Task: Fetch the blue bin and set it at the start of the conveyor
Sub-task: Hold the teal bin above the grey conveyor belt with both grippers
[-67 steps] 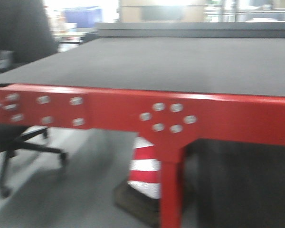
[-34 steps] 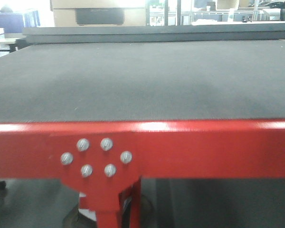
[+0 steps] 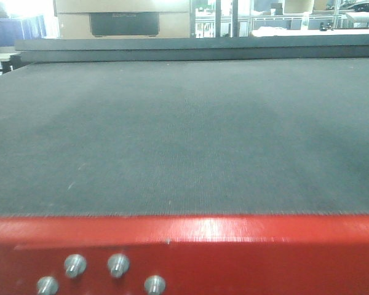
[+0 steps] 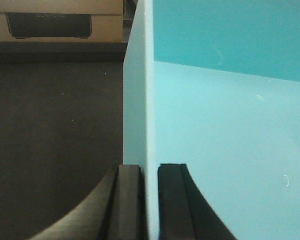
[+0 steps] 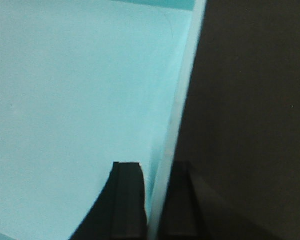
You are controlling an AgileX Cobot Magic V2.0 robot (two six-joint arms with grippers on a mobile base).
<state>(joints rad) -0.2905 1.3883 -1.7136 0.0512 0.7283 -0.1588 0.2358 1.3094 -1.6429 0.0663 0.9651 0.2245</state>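
Front view: a wide dark grey belt (image 3: 184, 135), with a glossy red front edge (image 3: 234, 239) and round metal bolts (image 3: 118, 264) below it. Left wrist view: the left pincer (image 4: 149, 172) is closed tight on the thin wall of a pale turquoise bin (image 4: 230, 150), one finger each side; the bin's interior lies to its right, belt to its left. Right wrist view: the right pincer (image 5: 154, 172) clamps another wall likewise, bin to its left, belt to its right.
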